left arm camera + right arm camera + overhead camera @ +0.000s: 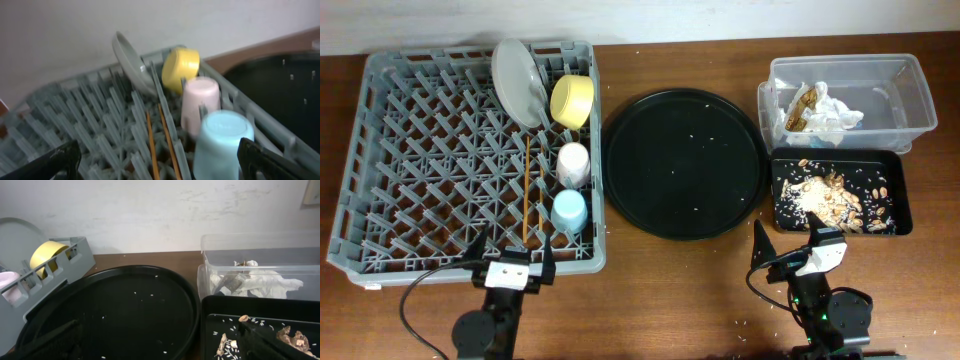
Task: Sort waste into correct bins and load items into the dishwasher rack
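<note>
Grey plastic lattice of the dishwasher rack point(420, 150) holds everything meant for it: the plate point(517, 80) leaning on edge, the yellow bowl point(572, 101) on its side, the pink cup point(573, 163) and blue cup point(569, 210) upside down, and the chopsticks point(528, 190) lying along the pegs. The napkins point(835, 110) and wrapper point(800, 108) sit in the clear tub point(910, 100), and the food scraps point(830, 195) in the black rectangular tray point(840, 155). Both the left fingers point(515, 255) and the right fingers point(788, 238) are spread wide and empty, well above the tabletop. The sorting looks done, so the likely trouble is collateral. The left fingers sit just beside the rack's near wall and the blue cup, and a careless forward move could jolt the rack and tip the plate. The right fingers are near the scrap tray's corner and could nudge it and scatter crumbs. A few rice grains dot the round black tray point(640, 190) and may be overlooked.
</note>
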Tool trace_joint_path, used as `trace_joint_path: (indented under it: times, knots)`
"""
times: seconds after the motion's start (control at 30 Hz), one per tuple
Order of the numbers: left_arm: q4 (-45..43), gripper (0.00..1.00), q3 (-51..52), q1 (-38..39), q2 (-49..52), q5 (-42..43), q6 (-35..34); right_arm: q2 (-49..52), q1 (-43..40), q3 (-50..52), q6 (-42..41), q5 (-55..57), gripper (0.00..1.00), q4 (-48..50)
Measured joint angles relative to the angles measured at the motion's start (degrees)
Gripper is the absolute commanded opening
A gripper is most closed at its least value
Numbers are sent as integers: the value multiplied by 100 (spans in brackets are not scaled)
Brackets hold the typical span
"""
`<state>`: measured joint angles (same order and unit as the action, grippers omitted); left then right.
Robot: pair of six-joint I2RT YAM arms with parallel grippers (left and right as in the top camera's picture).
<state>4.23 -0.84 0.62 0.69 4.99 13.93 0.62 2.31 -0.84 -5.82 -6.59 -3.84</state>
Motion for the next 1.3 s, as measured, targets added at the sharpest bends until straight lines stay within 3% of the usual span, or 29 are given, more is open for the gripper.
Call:
trace_joint_path:
  times: [1.3]
  knots:
    - [-9,100,4,-2,0,-11,-131,0,0,0,0,0,99,2]
